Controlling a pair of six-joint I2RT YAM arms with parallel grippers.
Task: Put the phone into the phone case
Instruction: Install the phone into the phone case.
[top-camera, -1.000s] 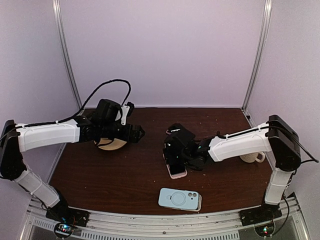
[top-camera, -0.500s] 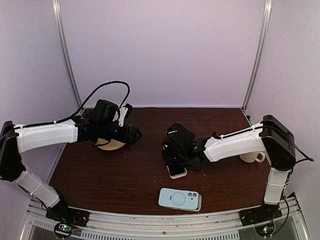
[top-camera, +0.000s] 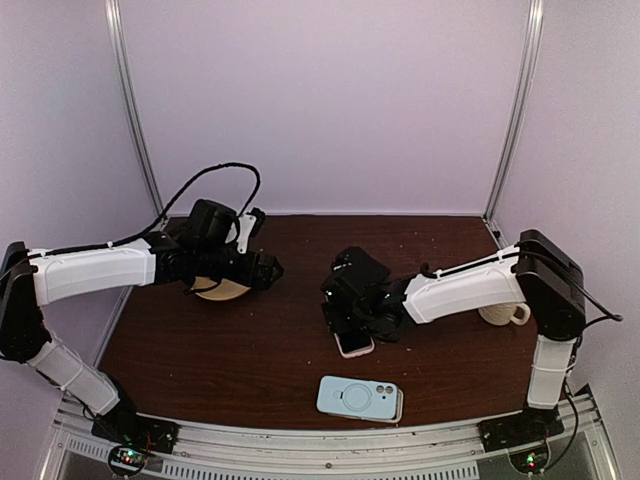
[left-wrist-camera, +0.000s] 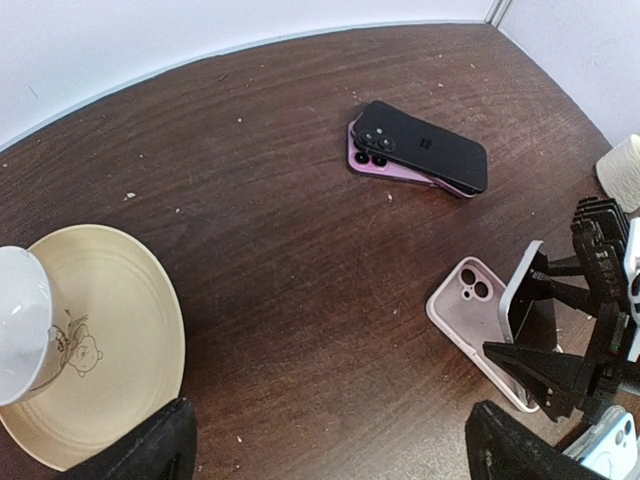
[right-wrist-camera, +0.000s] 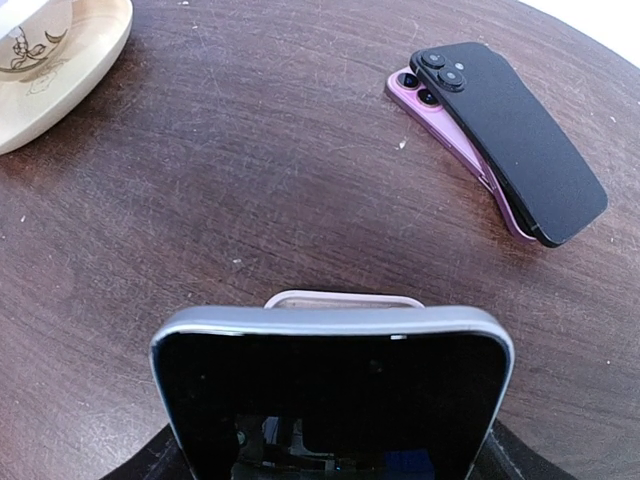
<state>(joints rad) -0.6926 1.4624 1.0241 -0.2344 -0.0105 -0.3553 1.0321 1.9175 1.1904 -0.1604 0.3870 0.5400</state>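
phone (right-wrist-camera: 335, 390): stood on end, tilted, over the case
phone case (left-wrist-camera: 470, 312): pink, lay flat on surface (left-wrist-camera: 260, 260) right under the phone
right end effector (top-camera: 350, 320): clenched on the phone
left end effector (top-camera: 268, 268): released, fingers wide, hovered at 10 o'clock of the case by the plate (left-wrist-camera: 110, 340)
done: phone gripped and lined up above the case
left: lower, seat, press in; edge-to-case contact not discernible
clutter: black phone (right-wrist-camera: 510, 135) at 1 o'clock in the right wrist view; blue case (top-camera: 360, 398) at 6 o'clock in the top view
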